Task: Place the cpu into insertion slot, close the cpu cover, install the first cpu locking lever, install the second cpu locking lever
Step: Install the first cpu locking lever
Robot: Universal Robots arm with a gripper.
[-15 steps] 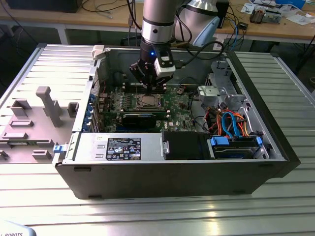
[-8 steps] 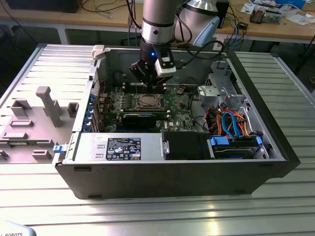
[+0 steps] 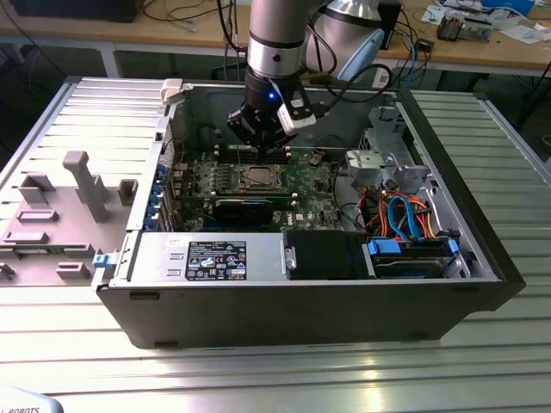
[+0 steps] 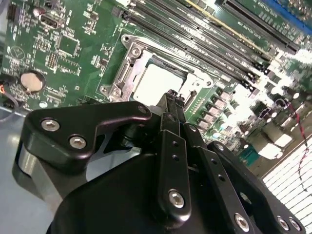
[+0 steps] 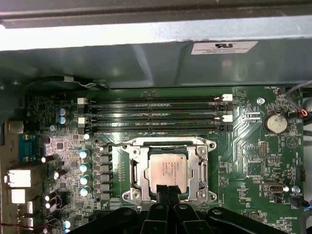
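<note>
End effector: hanging low inside the open computer case, just above the green circuit board; fingers pressed together, nothing between them, tips at the socket's edge in both wrist views.
Cpu: seated flat in the insertion slot, silvery top showing through the window.
Cpu cover: lying down over the chip, framing it.
Insertion slot in exterior view: near the board's middle, directly under the end effector.
Memory slots: long, black, just beside the socket.
Coin battery: on the board, well apart from the socket.
Grey tray: outside the case, on the exterior view's left.
</note>
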